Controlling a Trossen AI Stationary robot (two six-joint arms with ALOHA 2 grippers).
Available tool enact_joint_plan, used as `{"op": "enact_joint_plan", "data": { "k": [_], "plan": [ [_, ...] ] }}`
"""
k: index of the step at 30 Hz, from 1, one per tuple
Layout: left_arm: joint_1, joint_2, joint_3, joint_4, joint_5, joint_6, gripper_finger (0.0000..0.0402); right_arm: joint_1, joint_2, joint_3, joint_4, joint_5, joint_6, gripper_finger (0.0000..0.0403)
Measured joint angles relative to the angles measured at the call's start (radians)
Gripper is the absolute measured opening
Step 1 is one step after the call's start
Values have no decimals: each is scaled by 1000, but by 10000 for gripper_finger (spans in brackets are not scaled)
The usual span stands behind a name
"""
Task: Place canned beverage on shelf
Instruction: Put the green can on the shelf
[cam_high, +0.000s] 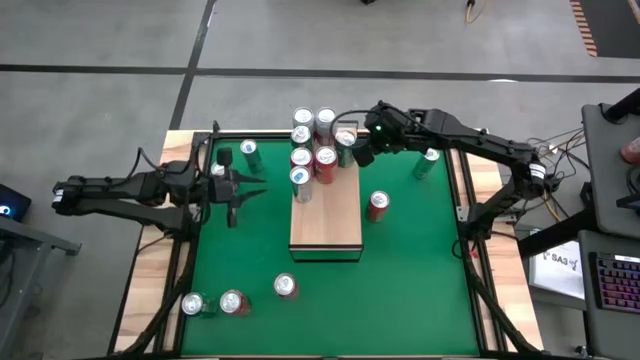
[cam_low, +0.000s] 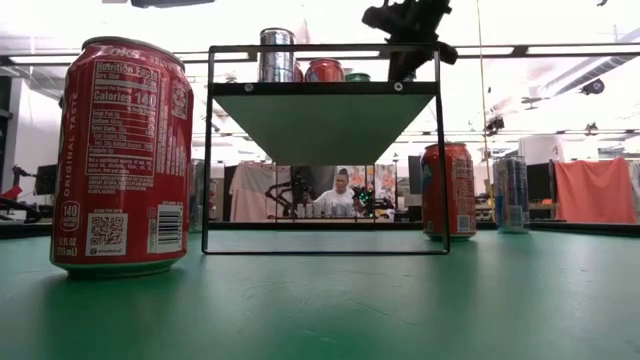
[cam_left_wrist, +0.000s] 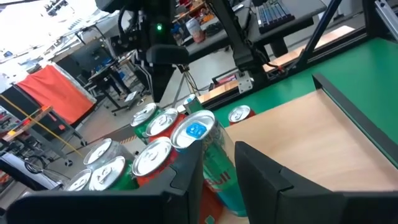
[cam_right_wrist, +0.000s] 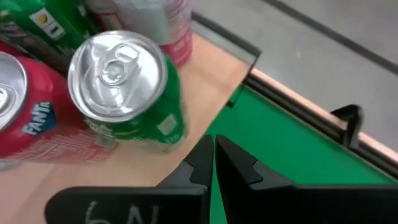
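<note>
With its jaws pressed together beside the green aluminium can (cam_right_wrist: 127, 93) on the pale wooden shelf (cam_high: 335, 225), the right gripper (cam_right_wrist: 213, 155) could topple it when withdrawing.

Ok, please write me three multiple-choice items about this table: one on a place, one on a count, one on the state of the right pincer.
1. The cans on the shelf stand: A) all along it; B) clustered at one end; C) lying in its middle.
2. The group of cans on the green mat, apart from the shelf, counts: A) one; B) three; C) six.
3. The right pincer is: A) shut, empty; B) wide open; C) shut on a can.

1 B: the shelf's other end is bare.
2 C: six tops show from above.
3 A: it is closed beside the green can.
</note>
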Motion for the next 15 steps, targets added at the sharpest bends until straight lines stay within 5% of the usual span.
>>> {"op": "enact_joint_plan", "data": {
  "k": [15],
  "plan": [
    [1,-21,-35,4,0,15,77,1,61,-3,117,-45,8,9]
  ]
}}
